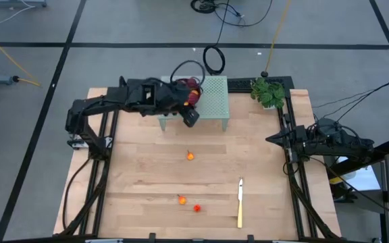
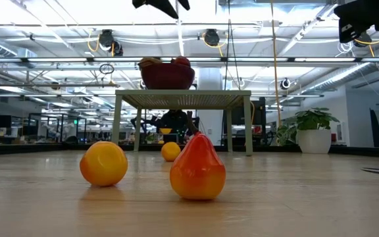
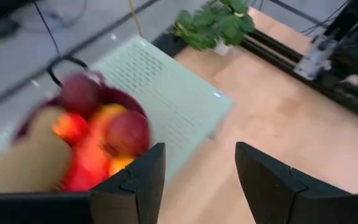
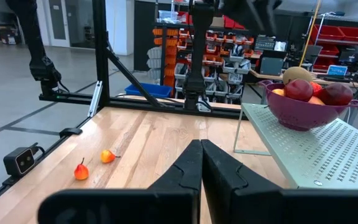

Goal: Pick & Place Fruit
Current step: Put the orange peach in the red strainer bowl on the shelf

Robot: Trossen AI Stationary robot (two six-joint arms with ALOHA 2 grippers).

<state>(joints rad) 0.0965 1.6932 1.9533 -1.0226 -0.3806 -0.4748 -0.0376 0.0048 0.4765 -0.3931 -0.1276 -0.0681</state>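
high view shows the left gripper [image 1: 190, 118] parted and empty, just at 5 o'clock of the purple bowl [image 1: 192, 91] heaped with fruit [image 3: 127, 132] on the pale green stand [image 1: 213, 96]. three small fruits [image 1: 190, 156] lie toward 6 o'clock. right gripper [image 4: 201, 155] closed, empty, at 3 o'clock edge.

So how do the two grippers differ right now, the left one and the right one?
The left gripper has its fingers spread open with nothing between them, while the right gripper has its fingers pressed shut. The left gripper hangs beside the purple bowl of fruit on the pale green stand; the right gripper sits at the table's right edge, away from the fruit. Both are dark, two-fingered and empty.
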